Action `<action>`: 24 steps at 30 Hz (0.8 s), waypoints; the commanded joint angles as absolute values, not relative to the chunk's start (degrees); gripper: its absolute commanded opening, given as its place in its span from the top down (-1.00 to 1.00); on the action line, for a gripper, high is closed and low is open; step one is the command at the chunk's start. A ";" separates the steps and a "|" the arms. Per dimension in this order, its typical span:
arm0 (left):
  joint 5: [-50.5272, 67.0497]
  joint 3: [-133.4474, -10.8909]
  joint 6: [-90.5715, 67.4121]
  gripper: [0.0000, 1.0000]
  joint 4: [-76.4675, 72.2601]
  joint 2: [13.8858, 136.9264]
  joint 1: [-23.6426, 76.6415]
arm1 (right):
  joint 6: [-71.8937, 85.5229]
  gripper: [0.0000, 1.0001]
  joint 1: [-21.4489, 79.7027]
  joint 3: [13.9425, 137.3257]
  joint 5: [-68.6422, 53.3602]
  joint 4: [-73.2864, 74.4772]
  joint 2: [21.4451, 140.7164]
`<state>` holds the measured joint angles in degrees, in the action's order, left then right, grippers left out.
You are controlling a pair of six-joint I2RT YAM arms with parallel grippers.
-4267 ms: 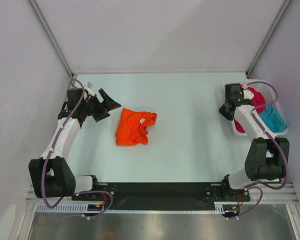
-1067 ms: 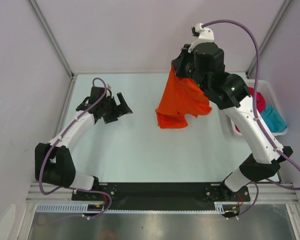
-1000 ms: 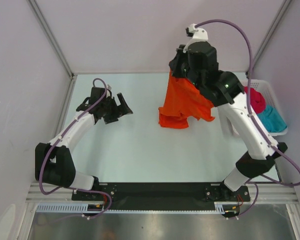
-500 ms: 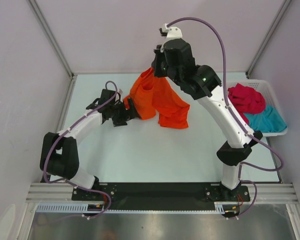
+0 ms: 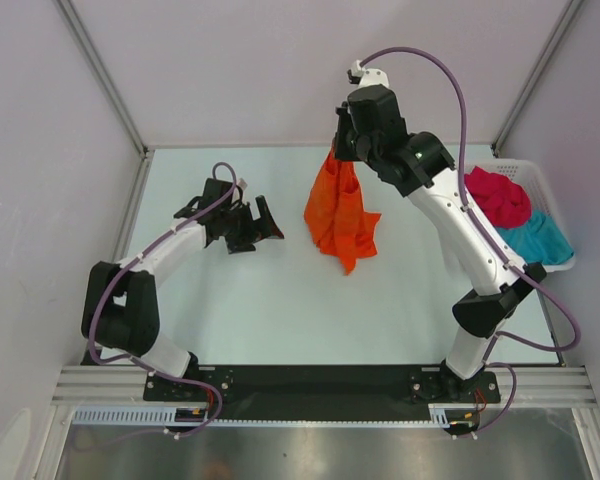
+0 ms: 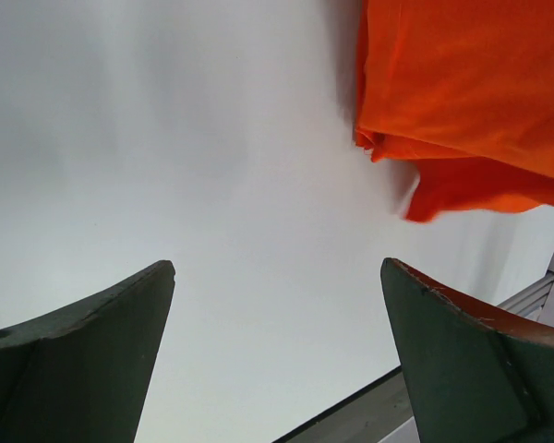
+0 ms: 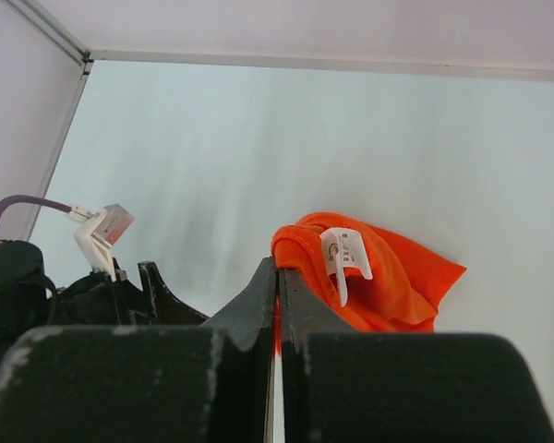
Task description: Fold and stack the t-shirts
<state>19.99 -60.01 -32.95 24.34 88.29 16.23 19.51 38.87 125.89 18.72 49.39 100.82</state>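
Note:
The bright orange t-shirt point(image 5: 340, 210) hangs in a long bunch over the middle of the table, pinched at its collar by my right gripper point(image 5: 338, 152), which is raised high and shut on it. In the right wrist view the orange t-shirt point(image 7: 388, 277) with its white label bulges out of the closed right gripper point(image 7: 278, 268). My left gripper point(image 5: 265, 222) stands open to the left of the hanging cloth, apart from it. The left wrist view has the orange t-shirt point(image 6: 471, 101) at upper right beyond the open left gripper point(image 6: 277, 272). The crimson red t-shirt point(image 5: 498, 196) and teal blue t-shirt point(image 5: 535, 240) lie in the basket.
A white lattice basket point(image 5: 560, 262) sits at the right edge of the table. Metal frame posts point(image 5: 102, 75) rise at the back corners. A black rail point(image 5: 310, 380) runs along the near edge between the arm bases.
The right arm has swung the hanging orange t-shirt left and then back toward the centre, where it now hangs narrower. The left gripper moved right toward it and stays open.

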 commanded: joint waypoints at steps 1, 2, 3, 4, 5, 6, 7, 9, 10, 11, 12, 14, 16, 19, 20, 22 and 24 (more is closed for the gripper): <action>20.92 -61.87 -33.04 -0.99 21.89 88.68 16.87 | 19.86 1.00 39.37 127.97 18.46 46.76 98.70; 20.92 -61.87 -33.31 -0.99 21.71 88.86 17.14 | 19.95 1.00 39.46 127.97 18.46 46.93 98.70; 21.18 -61.87 -33.48 -0.99 20.93 89.12 17.49 | 19.86 1.00 39.55 127.88 18.46 47.11 98.61; 21.36 -61.79 -34.10 -0.99 20.48 89.21 17.93 | 19.86 1.00 39.46 127.79 18.46 47.20 98.61; 21.62 -61.79 -34.36 -0.99 19.87 89.38 19.15 | 19.86 1.00 39.55 127.71 18.54 47.46 98.61; 21.62 -61.79 -34.63 -0.99 18.38 89.73 19.94 | 19.86 1.00 39.55 127.44 18.63 47.46 98.53; 21.80 -61.87 -35.15 -0.99 17.59 90.08 20.82 | 19.86 1.00 39.64 127.18 18.81 47.46 98.44; 21.53 -62.75 -35.33 -0.99 16.09 91.40 23.90 | 20.04 1.00 39.55 126.65 18.81 47.46 98.44; 21.36 -63.10 -35.33 -0.99 15.74 92.10 24.86 | 20.13 1.00 39.55 126.56 18.72 47.55 98.26; 20.84 -64.06 -35.25 -0.99 15.30 92.72 26.53 | 20.21 1.00 39.55 126.39 18.63 47.55 98.09; 20.66 -64.51 -35.16 -0.99 15.12 94.12 27.15 | 20.30 1.00 39.55 126.04 18.55 47.55 97.91; 20.30 -65.30 -35.33 -0.99 14.07 95.27 28.38 | 20.48 1.00 39.64 125.69 18.37 47.81 97.39; 20.21 -65.56 -35.86 -0.99 12.93 96.76 28.83 | 20.74 1.00 40.16 124.98 18.37 47.99 96.77; 20.13 -66.70 -36.65 -0.99 11.16 99.04 29.35 | 21.00 1.00 41.22 123.93 18.63 48.25 95.98; 19.95 -67.14 -36.74 -0.99 10.55 99.49 29.70 | 21.01 1.00 41.48 123.66 18.63 48.34 95.72; 19.51 -68.46 -37.00 -0.99 10.55 100.80 29.97 | 21.27 1.00 41.83 122.88 19.07 48.78 95.28; 18.64 -69.25 -37.00 -0.99 10.28 101.68 30.23 | 21.62 1.00 41.92 122.35 19.25 49.04 94.66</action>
<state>19.77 -65.41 -36.05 13.87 100.36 29.52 20.71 41.28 122.65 18.59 49.54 98.52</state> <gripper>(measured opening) 0.996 0.011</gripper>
